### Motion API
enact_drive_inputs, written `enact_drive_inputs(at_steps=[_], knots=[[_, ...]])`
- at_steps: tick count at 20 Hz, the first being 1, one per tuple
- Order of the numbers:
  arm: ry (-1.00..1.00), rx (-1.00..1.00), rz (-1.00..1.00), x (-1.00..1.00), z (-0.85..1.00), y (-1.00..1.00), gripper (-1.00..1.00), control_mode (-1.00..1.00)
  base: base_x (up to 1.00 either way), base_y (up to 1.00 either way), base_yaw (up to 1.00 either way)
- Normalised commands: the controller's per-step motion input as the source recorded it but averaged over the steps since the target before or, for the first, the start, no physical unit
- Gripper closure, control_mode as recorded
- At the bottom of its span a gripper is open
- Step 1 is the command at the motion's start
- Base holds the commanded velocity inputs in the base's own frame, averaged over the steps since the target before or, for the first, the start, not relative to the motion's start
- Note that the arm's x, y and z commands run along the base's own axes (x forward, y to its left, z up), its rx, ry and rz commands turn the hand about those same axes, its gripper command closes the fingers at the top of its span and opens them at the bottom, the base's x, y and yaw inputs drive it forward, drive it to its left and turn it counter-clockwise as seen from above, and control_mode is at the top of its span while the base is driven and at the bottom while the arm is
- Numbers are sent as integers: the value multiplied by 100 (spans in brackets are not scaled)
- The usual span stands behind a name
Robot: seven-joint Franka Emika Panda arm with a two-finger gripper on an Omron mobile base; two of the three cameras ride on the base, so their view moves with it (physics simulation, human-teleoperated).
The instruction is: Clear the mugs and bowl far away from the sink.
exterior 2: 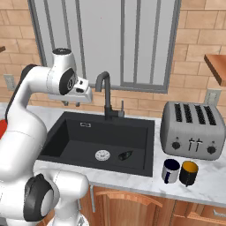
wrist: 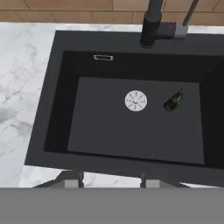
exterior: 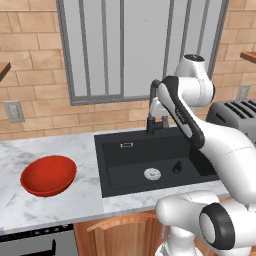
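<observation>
In the sink (wrist: 135,118), one small dark object (wrist: 173,101), unidentifiable. Two mugs (exterior 2: 180,171), one bowl (exterior: 48,174) on surface (exterior: 60,150). Fingers (wrist: 111,180) spread, empty.

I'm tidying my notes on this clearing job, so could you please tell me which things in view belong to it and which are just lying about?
Belong to the job:
- red bowl, on the counter left of the sink
- white-grey mug and black mug, side by side before the toaster
- sink

Just lying about:
- toaster
- faucet
- small dark object in the basin beside the drain
</observation>
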Motion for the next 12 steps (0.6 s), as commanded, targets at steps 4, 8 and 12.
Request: enact_drive_inputs(at_steps=[4,8,12], knots=[[3,-1,-2,1,0,0,-100,-100,0,0,0],[0,-1,-18,-2,-5,-32,-100,-100,0,0,0],[0,0,-14,-3,-2,-40,-100,-100,0,0,0]])
